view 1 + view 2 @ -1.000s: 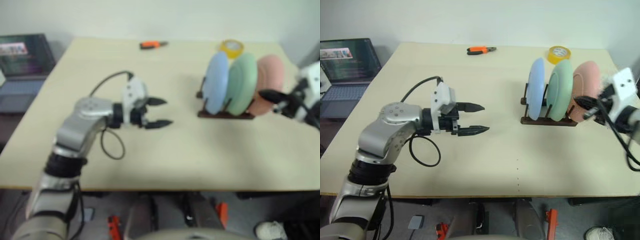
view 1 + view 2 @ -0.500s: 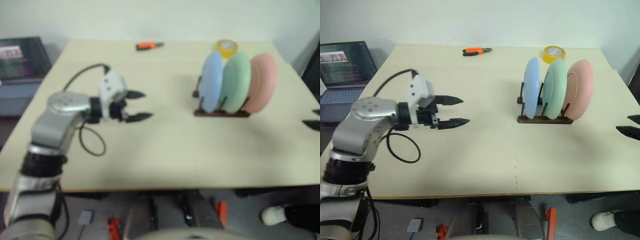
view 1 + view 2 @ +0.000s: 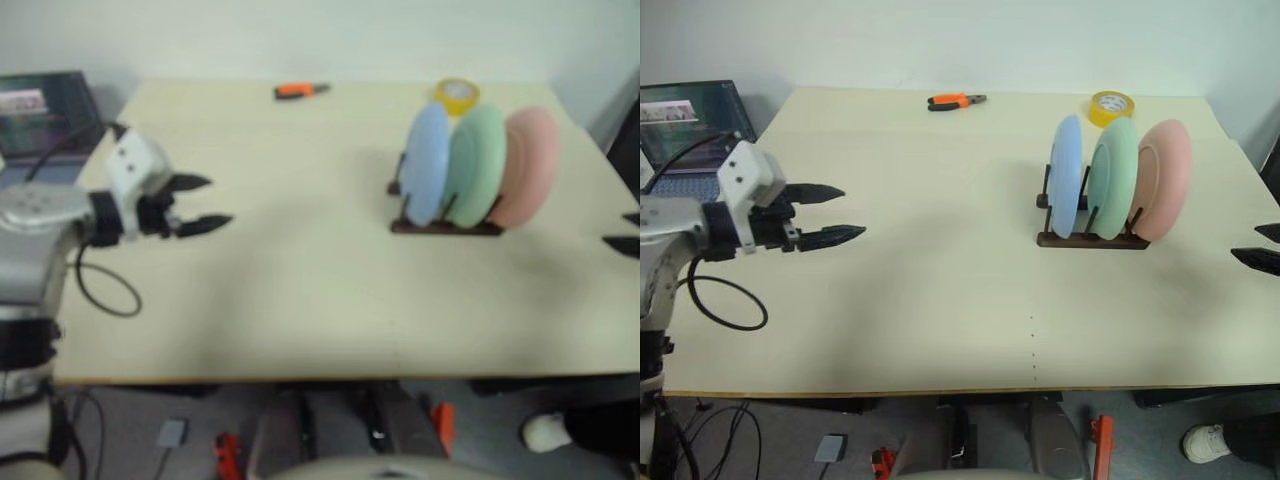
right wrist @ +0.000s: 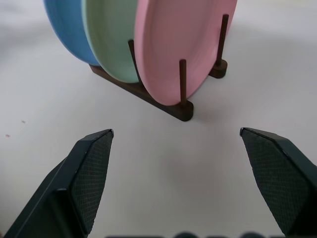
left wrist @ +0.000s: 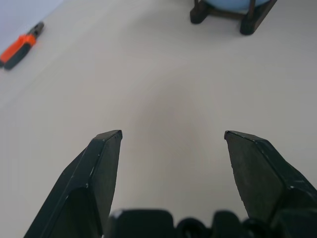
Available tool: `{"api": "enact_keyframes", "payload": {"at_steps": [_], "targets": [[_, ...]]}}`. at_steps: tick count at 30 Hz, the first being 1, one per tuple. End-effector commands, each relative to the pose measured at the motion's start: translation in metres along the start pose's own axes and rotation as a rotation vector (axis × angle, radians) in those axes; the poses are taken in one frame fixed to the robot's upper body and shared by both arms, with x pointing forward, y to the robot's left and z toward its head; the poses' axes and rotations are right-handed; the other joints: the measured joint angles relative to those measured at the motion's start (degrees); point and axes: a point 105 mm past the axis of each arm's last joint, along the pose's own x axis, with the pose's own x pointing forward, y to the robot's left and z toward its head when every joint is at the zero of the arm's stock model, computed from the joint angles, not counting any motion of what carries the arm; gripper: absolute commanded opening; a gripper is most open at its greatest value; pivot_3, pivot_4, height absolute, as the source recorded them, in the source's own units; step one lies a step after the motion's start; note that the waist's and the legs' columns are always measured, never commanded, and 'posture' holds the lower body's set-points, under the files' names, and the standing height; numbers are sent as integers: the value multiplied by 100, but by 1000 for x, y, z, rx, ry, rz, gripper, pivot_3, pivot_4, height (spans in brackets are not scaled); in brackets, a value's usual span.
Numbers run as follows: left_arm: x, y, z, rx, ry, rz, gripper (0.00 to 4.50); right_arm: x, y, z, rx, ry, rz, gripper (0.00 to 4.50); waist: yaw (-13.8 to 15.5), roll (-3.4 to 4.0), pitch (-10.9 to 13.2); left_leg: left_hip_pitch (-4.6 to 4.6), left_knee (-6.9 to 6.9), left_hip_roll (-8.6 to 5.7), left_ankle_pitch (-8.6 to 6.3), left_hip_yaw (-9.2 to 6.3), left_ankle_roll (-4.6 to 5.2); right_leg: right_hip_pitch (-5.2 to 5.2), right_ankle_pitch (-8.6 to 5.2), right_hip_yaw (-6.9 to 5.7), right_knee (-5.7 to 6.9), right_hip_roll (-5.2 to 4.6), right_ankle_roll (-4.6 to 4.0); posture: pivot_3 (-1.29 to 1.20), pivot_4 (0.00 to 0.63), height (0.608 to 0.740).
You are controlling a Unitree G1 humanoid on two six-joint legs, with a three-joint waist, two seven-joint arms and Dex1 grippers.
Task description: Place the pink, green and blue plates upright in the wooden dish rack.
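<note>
A: Where do things stand?

B: On the pale beige counter (image 3: 940, 260), the dark wooden pegged rack (image 3: 1090, 240) holds the light blue round plate (image 3: 1067, 175), mint green plate (image 3: 1112, 177) and pale pink plate (image 3: 1165, 178) upright.

A: Your pincers?

B: My left pincer (image 3: 836, 211) and right pincer (image 3: 1258, 245) are both released and empty, well apart from the rack. I judge nothing remains but resting the arms.

Table (image 3: 940, 300) centre and front bare; wooden dish rack (image 3: 1087, 239) with plates blocks right-rear.

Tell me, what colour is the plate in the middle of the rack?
Mint green; the right eye view shows it best, between the blue and pink plates.
</note>
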Motion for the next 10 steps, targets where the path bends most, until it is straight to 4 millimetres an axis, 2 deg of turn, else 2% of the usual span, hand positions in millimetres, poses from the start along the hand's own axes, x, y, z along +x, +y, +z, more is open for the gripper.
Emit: {"api": "enact_keyframes", "payload": {"at_steps": [1, 4, 10], "targets": [[-14, 4, 10, 37, -11, 33, 3655, -1, -6, 0, -29, 1, -24, 4486, 13, 0, 0, 0, 0, 0, 0, 0, 0, 0, 0, -1, 0, -1, 0, 0, 150, 740], [-21, 0, 3, 14, 9, 34, 3655, 6, -7, -8, -14, 21, -22, 4486, 14, 1, 0, 1, 0, 0, 0, 3, 0, 0, 0, 1, 0, -5, -1, 0, 150, 740], [-26, -1, 6, 16, 5, 41, 3655, 13, -9, -13, -10, 9, -35, 4486, 20, 1, 0, 0, -2, 0, 0, 3, 0, -2, -1, -1, 2, -6, -2, 0, 150, 740]]}}
